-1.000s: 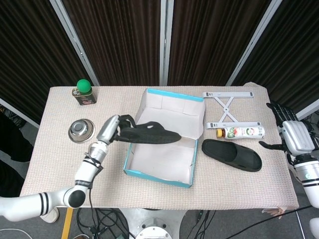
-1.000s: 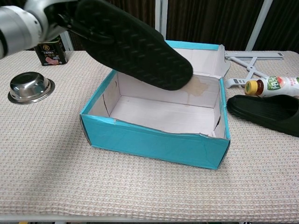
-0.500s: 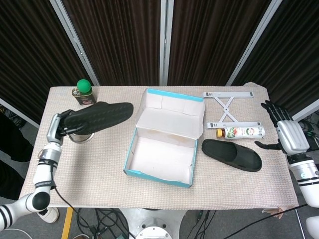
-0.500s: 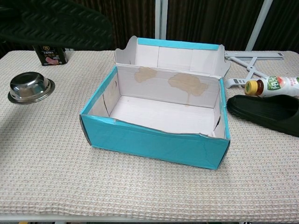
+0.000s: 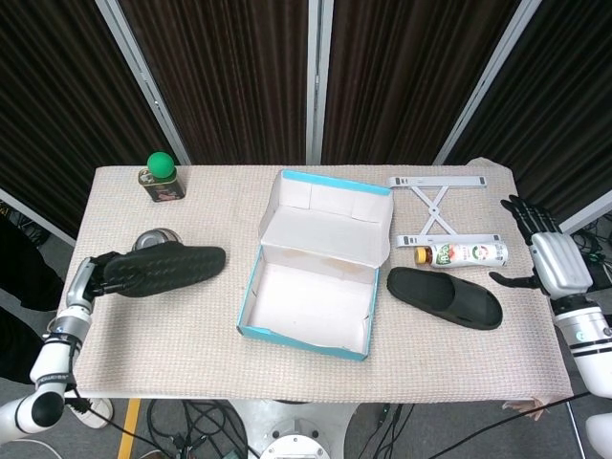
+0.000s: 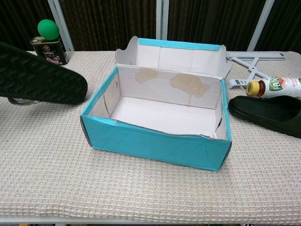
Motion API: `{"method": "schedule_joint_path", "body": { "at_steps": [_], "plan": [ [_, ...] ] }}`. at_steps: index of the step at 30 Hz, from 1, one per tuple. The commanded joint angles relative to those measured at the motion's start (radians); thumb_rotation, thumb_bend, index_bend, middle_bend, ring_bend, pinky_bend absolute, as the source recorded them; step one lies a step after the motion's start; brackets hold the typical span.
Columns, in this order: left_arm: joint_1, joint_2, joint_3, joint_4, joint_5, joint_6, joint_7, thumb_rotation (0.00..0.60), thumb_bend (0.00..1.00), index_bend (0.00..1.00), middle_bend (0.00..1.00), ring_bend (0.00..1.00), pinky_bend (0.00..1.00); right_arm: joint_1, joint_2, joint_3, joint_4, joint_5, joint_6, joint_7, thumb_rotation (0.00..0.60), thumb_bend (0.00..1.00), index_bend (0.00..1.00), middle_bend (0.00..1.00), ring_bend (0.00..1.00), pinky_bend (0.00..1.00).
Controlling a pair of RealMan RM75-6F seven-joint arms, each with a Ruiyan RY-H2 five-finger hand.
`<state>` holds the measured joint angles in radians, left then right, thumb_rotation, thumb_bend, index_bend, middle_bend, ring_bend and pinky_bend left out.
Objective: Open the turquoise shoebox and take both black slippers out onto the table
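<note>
The turquoise shoebox (image 5: 311,330) (image 6: 155,143) stands open in the middle of the table, its white inside bare and its lid tipped back. My left hand (image 5: 89,277) grips one black slipper (image 5: 163,267) (image 6: 40,80) by its end at the left table edge, sole up and low over the cloth. The other black slipper (image 5: 446,296) (image 6: 268,115) lies flat on the table to the right of the box. My right hand (image 5: 551,261) hovers open past the right table edge, holding nothing.
A steel bowl (image 5: 151,236) sits partly hidden behind the held slipper. A tin with a green ball (image 5: 161,176) (image 6: 48,41) stands at the back left. A drink bottle (image 5: 462,254) (image 6: 273,86) and a white folding stand (image 5: 438,204) lie at the back right.
My left hand has carried the slipper out of the box, leftward over the bowl and down toward the left side of the table. The right hand has barely shifted.
</note>
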<state>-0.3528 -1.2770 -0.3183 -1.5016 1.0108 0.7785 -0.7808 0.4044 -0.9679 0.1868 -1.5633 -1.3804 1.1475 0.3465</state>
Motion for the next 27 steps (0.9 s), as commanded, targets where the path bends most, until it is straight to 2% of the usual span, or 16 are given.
{"method": "schedule_joint_path", "body": {
  "at_steps": [1,3,7,10,15,18,21,24,27],
  "plan": [
    [-0.007,0.03,0.058,0.015,0.09,-0.024,0.08,0.6,0.23,0.25,0.31,0.15,0.33,-0.003,-0.001,-0.002,0.005,0.002,0.0,0.005,0.6,0.0,0.0,0.0,0.0,0.0],
    [-0.012,0.019,0.073,0.028,0.093,0.031,0.188,0.6,0.19,0.19,0.19,0.03,0.21,-0.006,-0.001,-0.002,0.009,0.003,0.002,0.011,0.6,0.0,0.0,0.0,0.0,0.0],
    [-0.015,0.038,0.098,-0.014,0.075,0.118,0.398,0.6,0.08,0.15,0.09,0.0,0.11,-0.014,0.001,-0.004,0.016,0.003,0.009,0.02,0.6,0.0,0.0,0.0,0.0,0.0],
    [-0.008,0.083,0.112,-0.074,0.054,0.17,0.526,0.6,0.06,0.14,0.09,0.0,0.08,-0.022,0.001,-0.01,0.022,0.005,0.01,0.027,0.6,0.0,0.0,0.0,0.0,0.0],
    [0.025,0.133,0.117,-0.138,0.042,0.251,0.588,0.6,0.06,0.14,0.09,0.0,0.08,-0.039,-0.003,-0.025,0.033,0.006,0.009,0.043,0.6,0.0,0.0,0.0,0.0,0.0],
    [0.048,0.13,0.128,-0.115,0.068,0.33,0.637,0.6,0.06,0.16,0.1,0.0,0.09,-0.048,0.01,-0.055,0.033,-0.022,-0.013,0.068,0.6,0.01,0.0,0.0,0.0,0.0],
    [0.074,0.095,0.157,-0.043,0.113,0.446,0.765,0.6,0.06,0.18,0.14,0.0,0.1,-0.065,0.014,-0.09,0.049,-0.084,0.003,0.111,0.6,0.06,0.0,0.03,0.0,0.0],
    [0.108,0.059,0.193,0.019,0.177,0.558,0.861,0.6,0.06,0.21,0.17,0.01,0.1,-0.105,-0.027,-0.111,0.083,-0.133,0.091,0.078,0.6,0.1,0.0,0.07,0.0,0.01],
    [0.148,0.047,0.222,0.027,0.23,0.63,0.872,0.6,0.06,0.22,0.17,0.02,0.1,-0.149,-0.082,-0.124,0.105,-0.171,0.193,0.039,0.6,0.1,0.0,0.06,0.0,0.0]
  ]
}}
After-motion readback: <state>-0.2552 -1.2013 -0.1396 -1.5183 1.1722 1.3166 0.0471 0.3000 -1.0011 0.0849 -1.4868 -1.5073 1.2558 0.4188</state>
